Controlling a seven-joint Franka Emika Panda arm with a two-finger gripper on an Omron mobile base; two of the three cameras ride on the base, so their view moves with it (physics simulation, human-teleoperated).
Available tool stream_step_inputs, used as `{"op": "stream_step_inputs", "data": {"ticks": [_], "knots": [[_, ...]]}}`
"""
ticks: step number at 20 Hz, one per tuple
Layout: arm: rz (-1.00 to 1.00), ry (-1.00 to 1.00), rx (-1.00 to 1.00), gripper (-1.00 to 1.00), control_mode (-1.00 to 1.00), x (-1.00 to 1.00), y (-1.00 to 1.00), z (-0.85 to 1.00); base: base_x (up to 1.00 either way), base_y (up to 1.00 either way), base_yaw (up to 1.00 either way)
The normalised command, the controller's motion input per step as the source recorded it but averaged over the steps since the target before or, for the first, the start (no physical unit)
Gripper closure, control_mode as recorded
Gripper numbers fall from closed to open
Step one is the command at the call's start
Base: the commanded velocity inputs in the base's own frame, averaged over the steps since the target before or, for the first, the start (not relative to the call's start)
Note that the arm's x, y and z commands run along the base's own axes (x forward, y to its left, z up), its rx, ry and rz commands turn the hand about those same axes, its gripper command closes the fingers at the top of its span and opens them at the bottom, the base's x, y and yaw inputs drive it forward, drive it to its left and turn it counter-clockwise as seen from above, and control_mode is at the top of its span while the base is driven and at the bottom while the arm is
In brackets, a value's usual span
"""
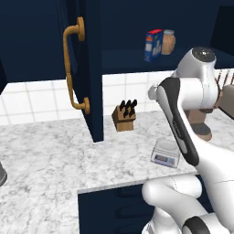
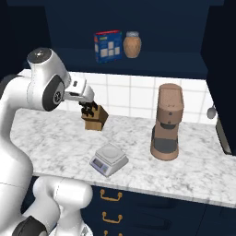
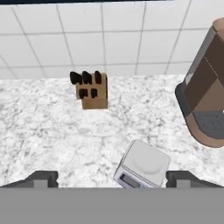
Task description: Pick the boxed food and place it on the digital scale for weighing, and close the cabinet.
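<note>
From the left base view I see the cabinet (image 1: 93, 68) standing open, its door edge turned toward me with the long brass handle (image 1: 73, 64) on it. On the shelf inside, the boxed food (image 1: 153, 45) stands upright just beside a tan round jar (image 1: 168, 42). Below, on the marble counter (image 1: 45, 155), the digital scale (image 1: 165, 152) sits with nothing on it, and a knife block (image 1: 124, 115) stands near the tiled wall.

From the right base view I get the same shelf: the boxed food (image 2: 108, 46) to the left of the jar (image 2: 132, 44), the two close together. The digital scale (image 2: 109, 159) lies near the counter's front edge, between the knife block (image 2: 94, 116) and a brown coffee machine (image 2: 167, 122). The gripper (image 2: 87, 107) hangs in front of the knife block; from here I cannot tell how its jaws stand.

In the hand view the gripper (image 3: 111, 178) has its 2 fingertips (image 3: 43, 177) spread wide with nothing between them. The digital scale (image 3: 142, 165) lies just above them, the knife block (image 3: 90, 90) farther back, the coffee machine at the right.
</note>
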Motion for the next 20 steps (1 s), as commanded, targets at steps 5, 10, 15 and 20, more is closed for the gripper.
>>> {"op": "stream_step_inputs", "data": {"ticks": [5, 10, 15, 20], "knots": [[-0.11, -0.19, 0.0, -1.0, -1.0, 0.0, 0.12, 0.58, 0.0, 0.0, 0.0], [-0.09, -0.26, -0.04, -1.0, -1.0, 0.13, 0.0, 0.39, 0.0, 0.0, 0.0], [-0.06, -0.22, -0.03, -1.0, -1.0, 0.35, 0.0, 0.27, 0.0, 0.0, 0.0], [-0.03, -0.1, 0.0, -1.0, -1.0, 0.31, 0.0, 0.35, 0.0, 0.0, 0.0]]}}
